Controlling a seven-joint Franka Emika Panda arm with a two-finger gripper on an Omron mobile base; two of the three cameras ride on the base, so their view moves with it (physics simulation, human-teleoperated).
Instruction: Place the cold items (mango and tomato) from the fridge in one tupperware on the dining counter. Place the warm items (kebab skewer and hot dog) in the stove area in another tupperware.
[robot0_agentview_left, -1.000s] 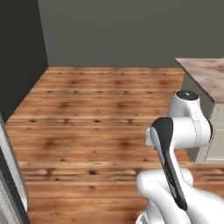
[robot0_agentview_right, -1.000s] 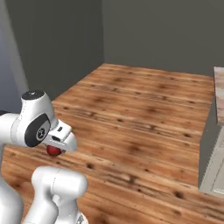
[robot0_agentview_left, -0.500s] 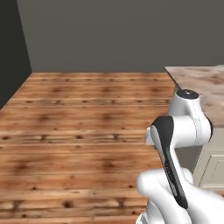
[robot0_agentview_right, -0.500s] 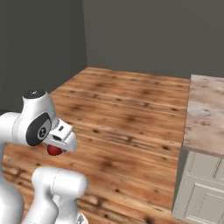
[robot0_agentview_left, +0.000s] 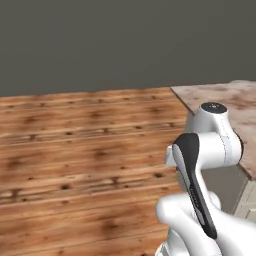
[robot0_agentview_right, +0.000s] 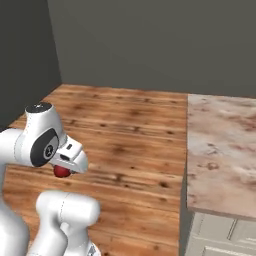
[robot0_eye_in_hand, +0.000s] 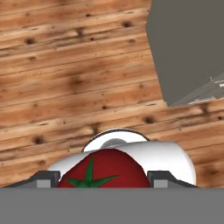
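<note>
A wood-plank floor stretches to a plain dark grey wall in this kitchen scene, its brown boards knotted and streaked. At the right of both base views stands the dining counter, a bench with a beige-pink marbled top veined in brown; cream cabinet panels show under the edge of that slab in the right base view. The robot's white arm folds in on itself above the floor just beside the bench, its dark joint cover facing the left base camera. Tucked below the arm's white hand in the right base view is a small red shape, the tomato, hanging above the floor and apart from the bench. The hand view looks straight down on it: the tomato, deep red with a green star-shaped calyx, sits between the two dark fingertips of the gripper, whose jaws stand wide and are clamped on the fruit from either side. A grey cabinet side occupies the upper right corner of that same view.
</note>
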